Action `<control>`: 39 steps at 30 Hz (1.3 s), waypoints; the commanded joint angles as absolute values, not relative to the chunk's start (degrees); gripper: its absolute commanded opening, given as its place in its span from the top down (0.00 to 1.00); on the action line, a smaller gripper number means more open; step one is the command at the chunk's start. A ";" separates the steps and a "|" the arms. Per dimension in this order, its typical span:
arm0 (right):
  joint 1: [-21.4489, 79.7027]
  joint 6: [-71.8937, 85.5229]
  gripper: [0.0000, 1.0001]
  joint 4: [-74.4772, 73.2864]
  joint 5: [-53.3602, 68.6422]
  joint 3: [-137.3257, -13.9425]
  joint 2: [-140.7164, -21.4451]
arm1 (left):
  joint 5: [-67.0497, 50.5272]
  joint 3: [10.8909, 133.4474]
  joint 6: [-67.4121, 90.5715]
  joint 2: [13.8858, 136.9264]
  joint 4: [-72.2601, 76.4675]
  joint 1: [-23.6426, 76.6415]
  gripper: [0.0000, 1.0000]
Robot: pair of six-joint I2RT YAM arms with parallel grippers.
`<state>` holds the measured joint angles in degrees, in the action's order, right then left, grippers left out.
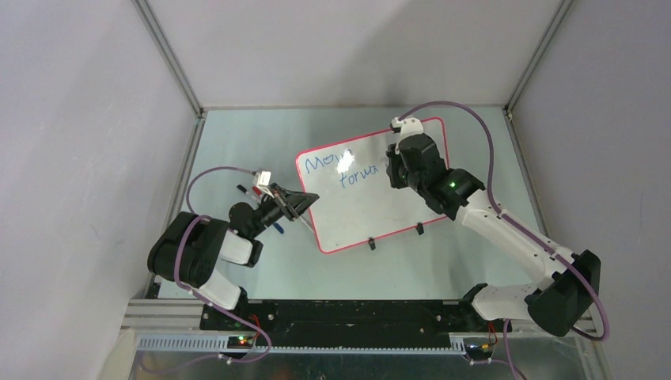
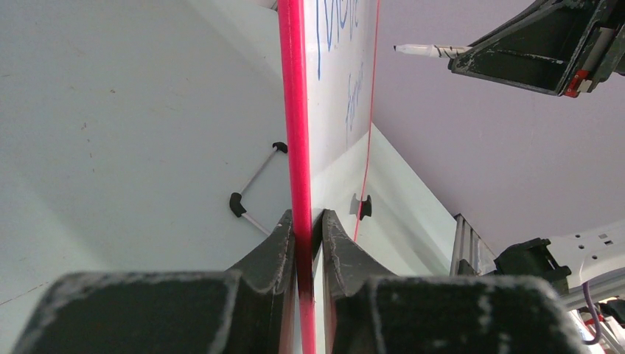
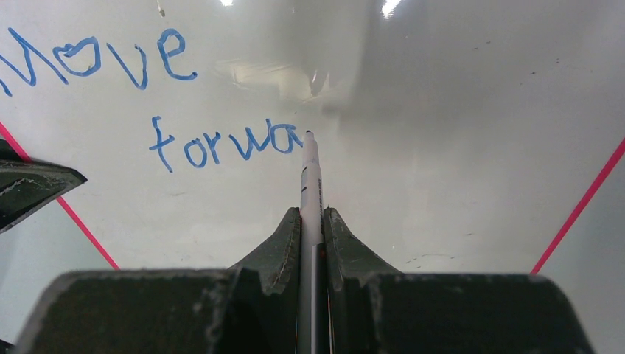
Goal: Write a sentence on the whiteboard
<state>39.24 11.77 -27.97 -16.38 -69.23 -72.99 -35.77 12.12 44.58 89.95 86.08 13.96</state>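
Observation:
The whiteboard (image 1: 372,207) stands tilted on the table, its red frame (image 2: 293,110) running straight up the left wrist view. My left gripper (image 1: 305,204) (image 2: 308,217) is shut on the frame at the board's left edge. The sentence (image 1: 342,168) reads "Move" (image 3: 96,59) and, a step lower, "forwa" (image 3: 221,147) in blue. A white marker (image 3: 310,184) is clamped in my right gripper (image 3: 312,214) (image 1: 396,170), which is shut on it. The marker's tip lies just right of the last "a". Whether it touches the surface I cannot tell.
Loose markers (image 1: 249,191) lie on the table left of the board, behind the left gripper. Two black clip feet (image 1: 372,244) (image 1: 420,230) sit at the board's near edge. A thin rod with black ends (image 2: 254,184) lies behind the board. Enclosure walls surround the table.

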 commanded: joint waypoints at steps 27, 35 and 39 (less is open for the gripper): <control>38.33 10.89 1.00 -24.15 -16.56 -69.51 -76.71 | -33.58 12.92 41.57 90.25 87.76 13.21 0.96; 38.11 10.90 1.00 -23.90 -16.53 -69.46 -77.58 | -33.66 12.89 41.57 90.20 87.71 13.20 0.96; 38.13 11.05 1.00 -24.33 -16.66 -69.48 -77.73 | -33.54 12.89 41.57 90.18 87.71 13.23 0.96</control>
<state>38.39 11.53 -26.02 -15.66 -69.21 -77.56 -35.81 12.12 44.64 89.95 86.08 13.89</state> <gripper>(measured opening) 0.158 0.162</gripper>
